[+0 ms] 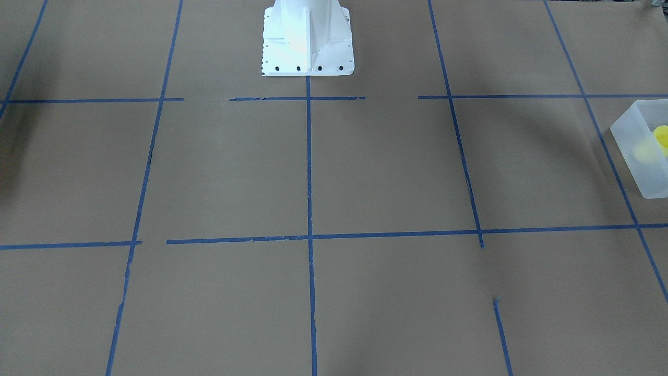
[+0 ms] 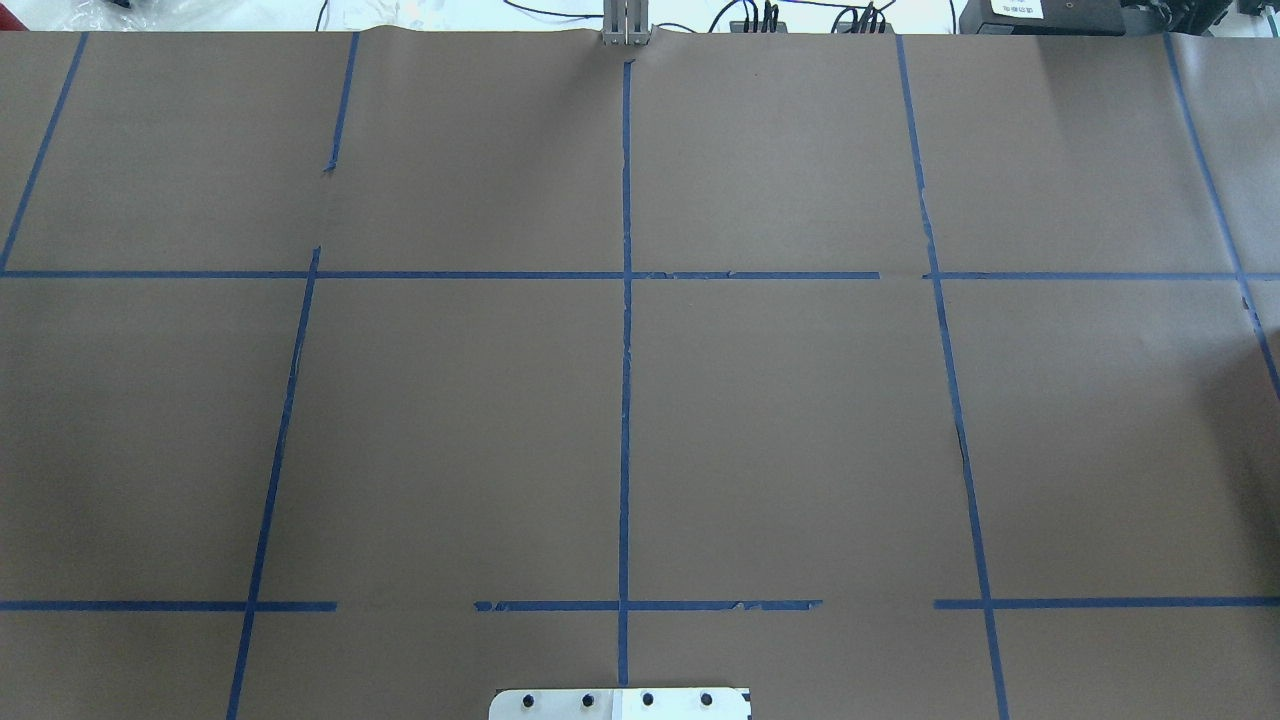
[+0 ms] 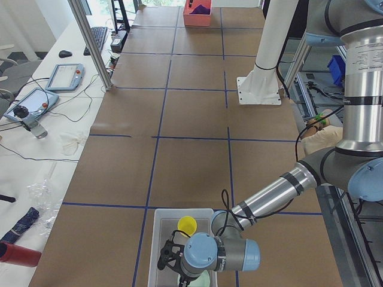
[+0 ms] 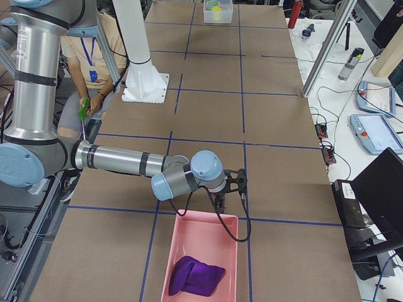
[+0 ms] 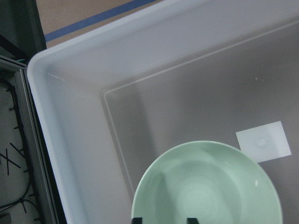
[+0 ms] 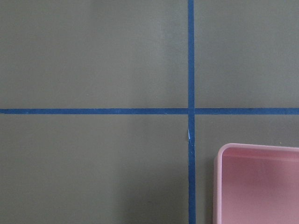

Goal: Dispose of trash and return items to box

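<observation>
The frosted-white box (image 3: 157, 239) sits at the near end of the table in the left side view. The yellow cup (image 3: 187, 225) lies inside it, and it also shows in the front view (image 1: 661, 138) inside the box (image 1: 634, 151). My left gripper (image 3: 170, 257) hangs over the box. In the left wrist view its two dark fingertips (image 5: 136, 220) stand apart and empty above a pale green bowl (image 5: 208, 186) on the box floor (image 5: 187, 102). My right gripper (image 4: 236, 182) hovers at the rim of a pink bin (image 4: 189, 239); I cannot tell if it is open or shut.
The pink bin holds a purple cloth (image 4: 195, 277); its corner shows in the right wrist view (image 6: 257, 182). The white robot base (image 1: 308, 42) stands at the table's robot-side edge. Blue tape lines (image 2: 625, 350) cross the brown table. An operator (image 4: 94, 56) sits behind the base.
</observation>
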